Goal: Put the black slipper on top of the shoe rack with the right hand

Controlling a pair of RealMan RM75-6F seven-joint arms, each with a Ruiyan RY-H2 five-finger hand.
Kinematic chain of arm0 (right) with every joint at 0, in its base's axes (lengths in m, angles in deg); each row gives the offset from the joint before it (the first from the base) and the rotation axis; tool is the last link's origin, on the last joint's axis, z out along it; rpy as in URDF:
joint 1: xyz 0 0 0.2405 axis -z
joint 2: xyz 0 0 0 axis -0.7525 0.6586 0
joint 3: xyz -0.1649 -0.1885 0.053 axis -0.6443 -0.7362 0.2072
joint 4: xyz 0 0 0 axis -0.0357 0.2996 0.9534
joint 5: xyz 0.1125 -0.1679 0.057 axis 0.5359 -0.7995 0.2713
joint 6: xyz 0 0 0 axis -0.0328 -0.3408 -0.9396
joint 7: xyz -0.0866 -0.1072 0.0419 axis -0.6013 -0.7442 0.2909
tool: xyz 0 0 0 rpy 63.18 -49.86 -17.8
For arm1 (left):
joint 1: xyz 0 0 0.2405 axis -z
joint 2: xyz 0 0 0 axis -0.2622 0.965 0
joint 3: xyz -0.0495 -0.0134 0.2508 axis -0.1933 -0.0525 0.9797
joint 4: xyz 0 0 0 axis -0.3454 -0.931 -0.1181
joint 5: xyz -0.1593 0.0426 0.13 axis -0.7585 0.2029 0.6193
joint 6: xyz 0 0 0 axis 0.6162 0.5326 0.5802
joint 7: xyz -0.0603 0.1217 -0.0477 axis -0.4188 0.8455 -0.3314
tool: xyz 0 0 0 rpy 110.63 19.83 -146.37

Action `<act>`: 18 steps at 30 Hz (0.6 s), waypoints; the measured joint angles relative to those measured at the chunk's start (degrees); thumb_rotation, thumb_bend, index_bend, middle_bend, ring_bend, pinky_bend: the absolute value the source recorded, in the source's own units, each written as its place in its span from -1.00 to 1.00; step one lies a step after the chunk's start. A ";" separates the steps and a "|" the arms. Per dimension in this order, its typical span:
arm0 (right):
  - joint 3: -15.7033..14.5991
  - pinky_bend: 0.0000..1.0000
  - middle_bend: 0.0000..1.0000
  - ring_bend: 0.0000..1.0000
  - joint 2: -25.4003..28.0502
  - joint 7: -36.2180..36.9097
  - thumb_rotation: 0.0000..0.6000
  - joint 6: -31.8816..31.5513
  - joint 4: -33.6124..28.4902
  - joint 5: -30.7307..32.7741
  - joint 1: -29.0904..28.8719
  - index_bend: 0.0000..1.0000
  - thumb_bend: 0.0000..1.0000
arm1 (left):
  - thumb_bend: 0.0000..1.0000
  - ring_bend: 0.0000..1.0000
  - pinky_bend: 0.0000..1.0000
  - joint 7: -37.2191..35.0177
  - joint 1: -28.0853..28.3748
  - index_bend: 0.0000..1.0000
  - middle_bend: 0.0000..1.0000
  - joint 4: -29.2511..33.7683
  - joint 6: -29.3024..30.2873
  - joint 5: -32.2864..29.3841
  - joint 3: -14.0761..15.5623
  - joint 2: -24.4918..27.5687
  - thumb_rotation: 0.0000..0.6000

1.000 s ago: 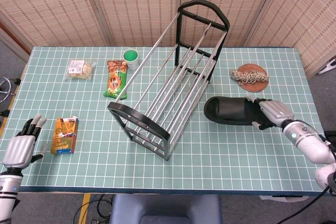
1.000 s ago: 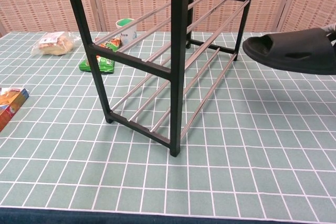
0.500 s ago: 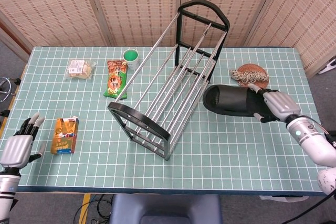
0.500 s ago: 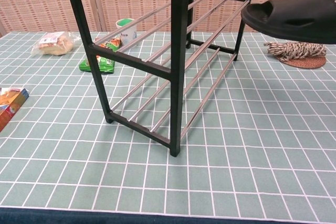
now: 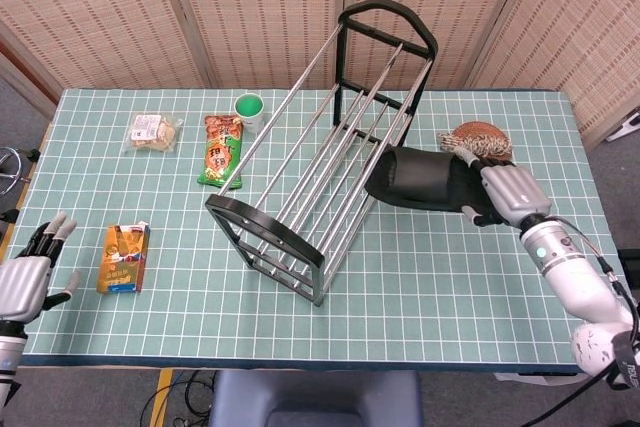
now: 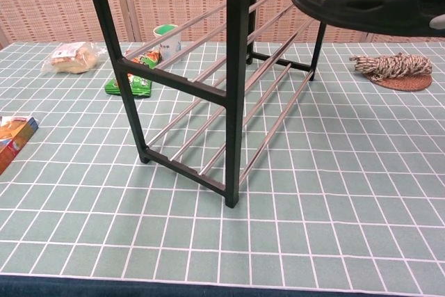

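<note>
shoe rack point(image 6: 233, 81) top cut off in chest view, left hand point(image 5: 22, 282) partly out of frame

We see bare bench point(image 5: 450, 267) at 6 o'clock of the shoe rack point(image 5: 320, 147); the rope coil point(image 5: 478, 142) sits at 3 o'clock, snack packets point(image 5: 220, 150) at 9.

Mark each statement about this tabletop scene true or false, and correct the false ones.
1. The right hand holds the black slipper above the table. True.
2. The slipper already rests on the shoe rack. False: it hangs in the air beside the rack's upper rails.
3. The left hand holds the orange box. False: it holds nothing, its fingers apart, and the box lies beside it.
4. A green-lidded cup stands near the snack packet. True.
</note>
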 measured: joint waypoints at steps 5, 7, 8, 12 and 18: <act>0.91 -0.34 -0.63 -0.51 -1.58 -2.61 1.00 -2.14 -0.83 5.48 -2.02 -0.94 -0.03 | -0.12 -1.00 -0.34 -2.60 0.16 -0.97 -1.00 -0.04 -0.37 0.71 0.21 0.78 1.00; 1.38 -0.34 -0.63 -0.51 -2.81 -3.39 1.00 -2.71 -0.53 7.38 -2.93 -0.94 -0.03 | -0.12 -1.00 -0.34 -3.57 0.18 -0.97 -1.00 -0.04 -0.32 1.01 0.24 1.10 1.00; 1.55 -0.34 -0.63 -0.51 -3.43 -3.82 1.00 -2.95 -0.31 8.13 -3.36 -0.94 -0.03 | -0.12 -1.00 -0.34 -4.27 0.17 -0.97 -1.00 -0.06 -0.22 1.25 0.26 1.34 1.00; 2.09 -0.34 -0.63 -0.51 -6.45 -6.18 1.00 -3.86 1.08 11.14 -5.45 -0.94 -0.03 | -0.12 -1.00 -0.34 -6.59 0.11 -0.97 -1.00 -0.29 0.29 2.28 0.41 2.12 1.00; 2.91 -0.34 -0.63 -0.51 -11.58 -9.67 1.00 -4.72 4.67 15.17 -9.04 -0.94 -0.03 | -0.11 -1.00 -0.34 -9.84 0.04 -0.97 -1.00 -1.06 0.50 3.38 0.88 3.02 1.00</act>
